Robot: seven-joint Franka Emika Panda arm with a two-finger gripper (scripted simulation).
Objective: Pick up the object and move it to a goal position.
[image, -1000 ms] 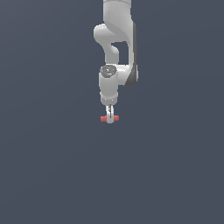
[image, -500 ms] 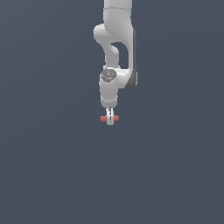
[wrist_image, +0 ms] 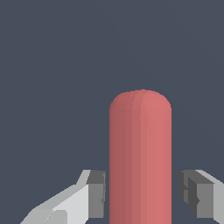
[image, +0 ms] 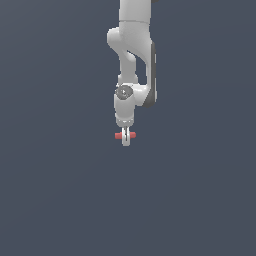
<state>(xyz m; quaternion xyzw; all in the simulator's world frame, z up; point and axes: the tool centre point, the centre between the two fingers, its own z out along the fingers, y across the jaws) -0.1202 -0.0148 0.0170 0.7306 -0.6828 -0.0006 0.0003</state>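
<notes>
Backdrop (image: 55, 200): a plain, uniform dark slate-blue field that fills the exterior view from edge to edge, without seam, edge, horizon or marking. The same flat slate-blue backdrop (wrist_image: 52, 65) fills the wrist view. Its shading is even throughout, with only a faint lightening in places; whether it is a floor or a wall cannot be told.

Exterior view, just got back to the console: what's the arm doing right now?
The Panda arm points straight down with its gripper around the small red bar, whose ends stick out on either side of the fingers. In the wrist view the bar sits between the two pads, with slim gaps showing on both sides, so a firm clamp isn't confirmed.
</notes>
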